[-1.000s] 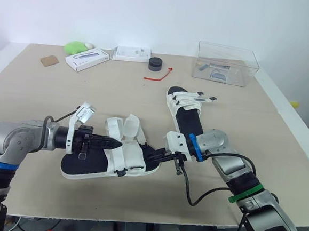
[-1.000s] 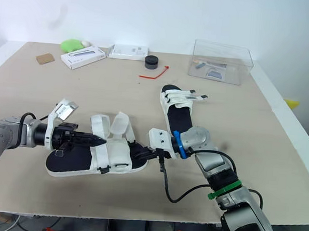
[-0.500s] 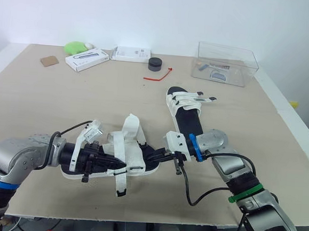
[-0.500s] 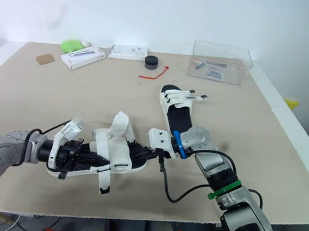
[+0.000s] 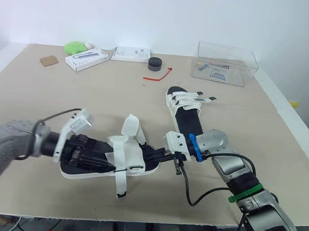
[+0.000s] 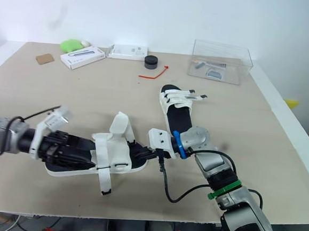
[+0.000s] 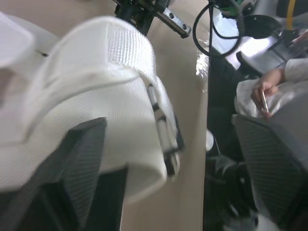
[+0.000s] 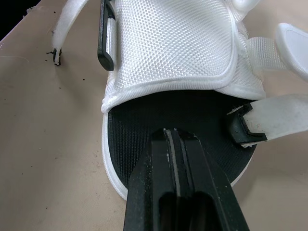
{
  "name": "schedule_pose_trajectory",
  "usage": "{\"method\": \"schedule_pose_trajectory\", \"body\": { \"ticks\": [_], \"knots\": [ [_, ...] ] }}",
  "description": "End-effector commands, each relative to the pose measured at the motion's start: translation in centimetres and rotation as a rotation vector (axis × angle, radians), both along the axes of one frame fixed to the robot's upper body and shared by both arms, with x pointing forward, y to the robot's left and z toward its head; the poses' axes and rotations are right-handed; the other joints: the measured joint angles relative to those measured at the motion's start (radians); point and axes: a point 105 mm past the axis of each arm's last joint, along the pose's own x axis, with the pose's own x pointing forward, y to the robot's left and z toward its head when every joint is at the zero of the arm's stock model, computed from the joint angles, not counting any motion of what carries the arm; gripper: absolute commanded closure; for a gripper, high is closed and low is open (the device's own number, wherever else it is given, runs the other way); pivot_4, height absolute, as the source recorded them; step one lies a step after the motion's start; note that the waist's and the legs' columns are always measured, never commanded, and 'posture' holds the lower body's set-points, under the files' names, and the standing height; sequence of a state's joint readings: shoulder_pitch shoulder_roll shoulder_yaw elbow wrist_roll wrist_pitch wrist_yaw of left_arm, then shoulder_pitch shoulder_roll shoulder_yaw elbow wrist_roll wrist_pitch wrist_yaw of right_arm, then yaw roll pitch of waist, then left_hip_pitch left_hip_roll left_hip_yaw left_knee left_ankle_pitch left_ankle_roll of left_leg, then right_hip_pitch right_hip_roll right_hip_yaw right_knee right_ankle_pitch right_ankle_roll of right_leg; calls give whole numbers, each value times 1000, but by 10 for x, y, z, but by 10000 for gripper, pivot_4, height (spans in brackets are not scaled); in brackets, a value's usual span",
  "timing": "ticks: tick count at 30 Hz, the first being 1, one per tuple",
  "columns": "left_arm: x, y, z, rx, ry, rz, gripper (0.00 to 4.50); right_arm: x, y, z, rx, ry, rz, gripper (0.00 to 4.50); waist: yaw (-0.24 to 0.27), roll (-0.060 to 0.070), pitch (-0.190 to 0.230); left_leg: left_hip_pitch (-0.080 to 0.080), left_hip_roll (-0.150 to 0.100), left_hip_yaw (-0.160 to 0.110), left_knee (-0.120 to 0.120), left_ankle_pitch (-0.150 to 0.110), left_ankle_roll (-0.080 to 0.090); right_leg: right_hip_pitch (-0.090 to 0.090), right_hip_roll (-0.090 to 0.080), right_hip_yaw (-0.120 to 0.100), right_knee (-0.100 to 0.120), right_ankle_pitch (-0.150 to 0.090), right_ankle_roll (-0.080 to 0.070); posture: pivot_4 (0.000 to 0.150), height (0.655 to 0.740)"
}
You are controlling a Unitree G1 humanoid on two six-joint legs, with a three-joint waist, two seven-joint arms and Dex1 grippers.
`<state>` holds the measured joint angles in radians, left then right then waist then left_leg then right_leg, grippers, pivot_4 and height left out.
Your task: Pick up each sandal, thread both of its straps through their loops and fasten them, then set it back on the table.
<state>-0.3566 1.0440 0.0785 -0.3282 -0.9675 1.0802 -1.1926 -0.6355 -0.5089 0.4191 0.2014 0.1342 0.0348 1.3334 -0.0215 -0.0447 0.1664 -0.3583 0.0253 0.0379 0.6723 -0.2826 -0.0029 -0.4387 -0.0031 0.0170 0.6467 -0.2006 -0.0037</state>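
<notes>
1. Head views: the near sandal (image 5: 132, 159) lies flat on the table (image 5: 48, 102) at the front edge, toe toward the robot's right. The left gripper (image 5: 105, 162) reaches in from the heel side, low over the black insole, up to the wide white upper. The right gripper (image 5: 159, 154) meets the toe end, its tips touching the sandal there. One loose strap (image 5: 120, 182) trails off the sandal's near side onto the table. An upright strap (image 5: 130, 127) stands on its far side. The far sandal (image 5: 186, 108) lies well apart behind it, with straps across its top, between the near sandal and the clear box (image 5: 225, 64).
2. Left wrist view: you can see this gripper's two textured pads (image 7: 84, 159) spread wide, with a white woven band (image 7: 96, 96) of the sandal lying against one of them. Past the band is the tip of the right gripper, and off the table a person's hand (image 7: 269, 84).
3. Right wrist view: the fingers (image 8: 178, 183) are pressed together with no gap, resting on the insole (image 8: 139, 120) just short of the white mesh upper. A black loop (image 8: 105, 33) sits at the upper's edge, and a frayed strap end (image 8: 65, 31) lies beside it on the table.
</notes>
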Motion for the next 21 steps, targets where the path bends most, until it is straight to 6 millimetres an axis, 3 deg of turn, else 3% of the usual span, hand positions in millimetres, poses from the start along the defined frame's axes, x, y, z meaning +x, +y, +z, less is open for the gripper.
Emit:
{"method": "schedule_pose_trajectory", "body": {
  "ticks": [1,3,6,12,16,21],
  "knots": [
    [-15,6,32,-55,23,-41,3414,1,-13,-19,-90,36,-34,45000,0,0,0,0,0,0,0,0,0,0,0,0,0,0,0,1500,7400],
    [-36,6,34,-73,121,-81,3414,1,-13,-19,-91,37,-33,45000,-1,0,0,0,0,0,0,0,0,0,0,0,0,0,0,1500,7400],
    [-60,6,20,-63,240,-101,3414,3,-13,-18,-92,38,-31,45000,-2,1,1,0,0,1,-1,-1,1,-1,-1,1,0,-2,1,1500,7400],
    [-77,-2,-24,-37,281,-33,3414,3,-11,-18,-90,39,-24,45000,0,0,1,0,0,-1,0,-1,0,0,-4,-1,0,-3,0,1500,7400],
    [-57,-3,-54,-27,190,117,3414,4,-10,-18,-90,38,-21,45000,1,2,1,2,1,-1,0,-1,-1,1,-3,-1,1,-4,-5,1500,7400],
    [-35,-11,-64,-50,93,179,3414,4,-11,-18,-92,39,-21,45000,1,1,0,2,1,0,0,0,-1,2,-1,0,0,-3,-6,1500,7400]
  ]
}}
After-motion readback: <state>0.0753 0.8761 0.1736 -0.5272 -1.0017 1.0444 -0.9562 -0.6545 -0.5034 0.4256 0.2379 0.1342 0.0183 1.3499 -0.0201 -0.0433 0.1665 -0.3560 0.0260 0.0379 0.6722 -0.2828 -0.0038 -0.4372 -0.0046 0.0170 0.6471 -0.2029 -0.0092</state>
